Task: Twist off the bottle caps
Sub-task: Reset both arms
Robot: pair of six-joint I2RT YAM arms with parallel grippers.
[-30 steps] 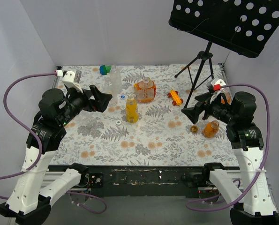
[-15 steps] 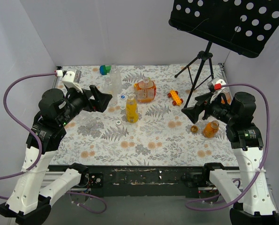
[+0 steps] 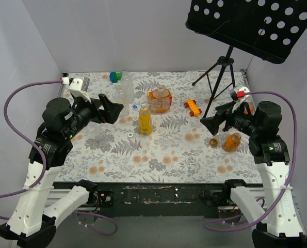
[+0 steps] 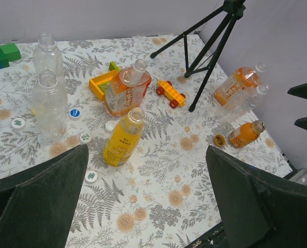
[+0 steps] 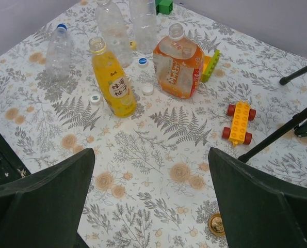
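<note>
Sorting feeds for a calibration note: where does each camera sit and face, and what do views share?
Top external: high behind the bases, looking down on the floral-print table; both arms, left claw and right claw show.
Left wrist: on the left arm, faces rightward across the table; its fingers frame the bottom.
Right wrist: on the right arm, faces leftward; fingers likewise.
All share the upright yellow plastic bottle.

The bottles (image 4: 123, 137) are clear, glossy plastic; the loose caps (image 4: 74, 112) look smooth and matt. The tabletop (image 3: 163, 155) has a matt, fern-printed surface. At two o'clock the music stand (image 3: 220, 23) is matt black perforated metal.
</note>
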